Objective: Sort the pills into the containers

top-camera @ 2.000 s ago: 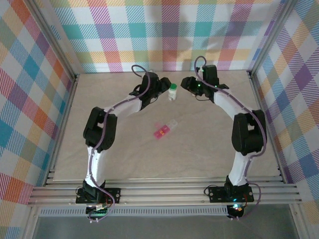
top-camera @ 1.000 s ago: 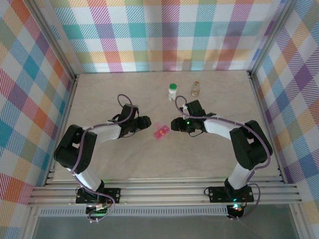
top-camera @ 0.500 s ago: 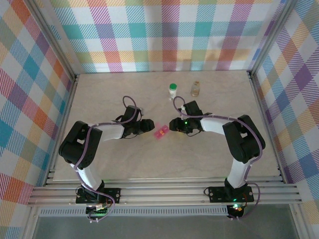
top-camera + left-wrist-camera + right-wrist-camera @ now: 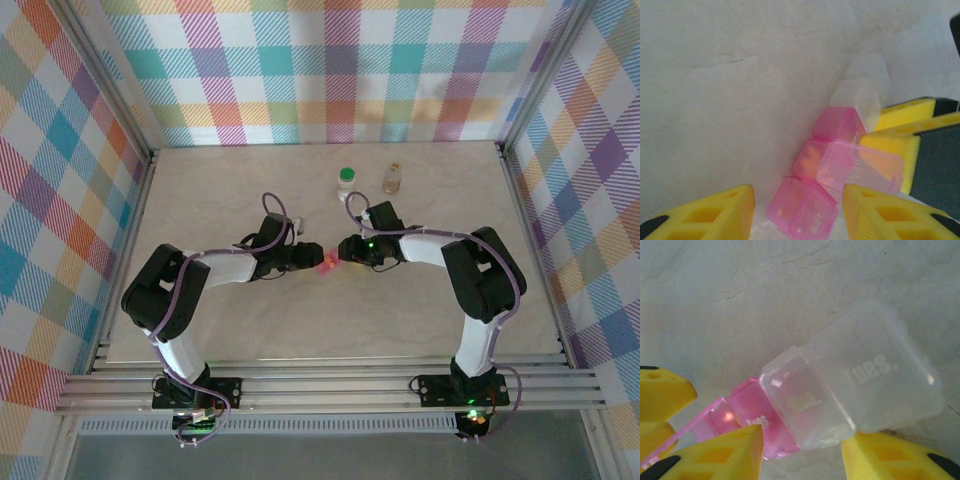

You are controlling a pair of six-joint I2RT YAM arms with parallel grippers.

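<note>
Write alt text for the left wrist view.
A translucent pink pill box lies on the pale table, one pink lid flipped up and its far compartments clear. The yellow fingers of the left claw straddle its near end, open, and the right claw is at its right side.

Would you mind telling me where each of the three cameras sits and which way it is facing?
Top external: fixed above and behind the bases, looking down at the table; both arms show, with the left gripper and right gripper either side of the pink pill box.
Left wrist: on the left arm, looking past its yellow fingers at the box.
Right wrist: on the right arm, looking past its yellow fingers at the box's clear end.
Shared: both wrist views show the pill box and the other gripper's yellow finger.
</note>
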